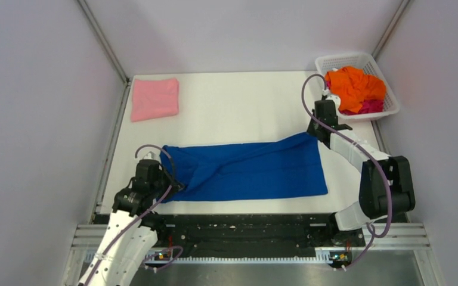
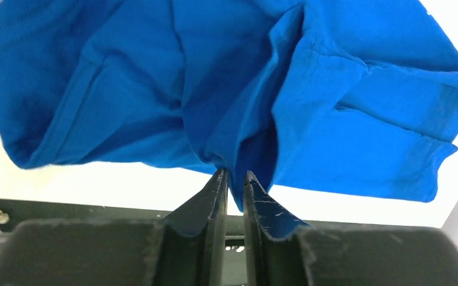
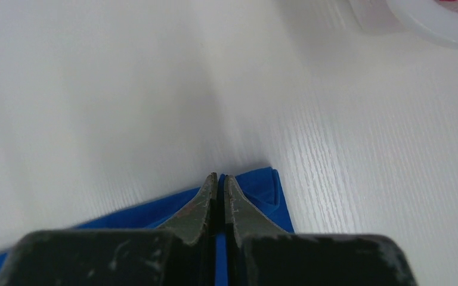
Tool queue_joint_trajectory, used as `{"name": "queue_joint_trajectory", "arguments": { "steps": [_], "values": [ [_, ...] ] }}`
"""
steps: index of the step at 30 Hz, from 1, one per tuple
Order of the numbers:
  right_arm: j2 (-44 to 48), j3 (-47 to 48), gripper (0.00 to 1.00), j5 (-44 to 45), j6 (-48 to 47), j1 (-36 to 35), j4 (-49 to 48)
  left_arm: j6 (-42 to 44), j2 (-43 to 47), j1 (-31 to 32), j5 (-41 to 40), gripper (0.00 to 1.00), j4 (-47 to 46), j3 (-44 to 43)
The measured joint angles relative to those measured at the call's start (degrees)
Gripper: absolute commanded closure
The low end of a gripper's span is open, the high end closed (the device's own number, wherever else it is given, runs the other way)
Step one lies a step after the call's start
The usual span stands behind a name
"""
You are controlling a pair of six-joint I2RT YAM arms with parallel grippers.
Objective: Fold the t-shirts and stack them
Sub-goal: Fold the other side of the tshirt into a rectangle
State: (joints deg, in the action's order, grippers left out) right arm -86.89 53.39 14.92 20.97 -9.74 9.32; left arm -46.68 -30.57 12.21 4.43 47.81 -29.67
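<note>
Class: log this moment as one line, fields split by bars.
left hand: shut on blue t-shirt | right hand: shut on its far-right corner | pink t-shirt: folded, far left | basket: orange t-shirt, magenta t-shirt

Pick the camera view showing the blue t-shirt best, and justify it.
Top external shows the whole blue t-shirt. Left wrist shows much of it, with the bunched end pinched by the left end effector; right wrist, only a corner at the right end effector.

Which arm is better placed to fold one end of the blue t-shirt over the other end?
Probably right. The right end effector pinches a flat corner of the blue t-shirt; the left end effector holds bunched, wrinkled cloth.
</note>
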Motion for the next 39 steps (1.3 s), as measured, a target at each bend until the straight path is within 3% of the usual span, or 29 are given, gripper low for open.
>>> {"name": "queue_joint_trajectory", "arguments": {
  "steps": [6, 8, 9, 10, 13, 15, 20, 27, 32, 39],
  "values": [
    [2.7, -3.4, 0.80, 1.0, 2.4, 0.0, -0.1, -2.5, -0.2, 0.1, 1.2, 0.34, 2.1, 1.5],
    [3.8, -5.2, 0.73, 2.3, 4.0, 0.0, 0.3, -2.8, -0.3, 0.1, 1.1, 0.15, 2.6, 1.4],
    [4.7, -6.2, 0.62, 3.3, 4.9, 0.0, 1.0, -2.5, -0.5, 0.1, 1.1, 0.04, 3.2, 1.2],
    [5.7, -7.2, 0.45, 4.2, 6.0, -0.1, 1.8, -2.4, -0.6, 0.2, 1.0, 0.01, 3.5, 1.0],
    [10.5, -10.5, 0.15, 7.1, 9.2, -0.2, 3.5, -2.1, -2.4, 0.2, 0.5, 0.01, 3.7, -0.9],
    [14.3, -12.3, 0.06, 9.4, 11.4, -0.3, 4.8, -1.6, -4.6, 0.2, 0.6, 0.01, 2.6, -2.4],
    [20.9, -13.7, 0.01, 11.4, 13.8, -0.3, 6.1, 0.3, -14.0, 0.2, 1.6, 0.01, -4.3, -5.7],
    [23.9, -14.6, 0.01, 2.8, 14.2, -0.4, 4.8, 3.8, -32.4, 0.9, 6.8, 0.01, -17.6, -9.8],
    [25.8, -17.2, 0.01, -1.5, 14.8, -0.4, 4.9, 5.6, -43.0, 5.4, 7.0, 0.01, -22.5, -11.7],
    [29.5, -18.5, 0.01, -3.8, 14.9, -0.6, 4.9, 6.3, -50.1, 11.3, 5.3, 0.04, -25.2, -12.9]
  ]
}}
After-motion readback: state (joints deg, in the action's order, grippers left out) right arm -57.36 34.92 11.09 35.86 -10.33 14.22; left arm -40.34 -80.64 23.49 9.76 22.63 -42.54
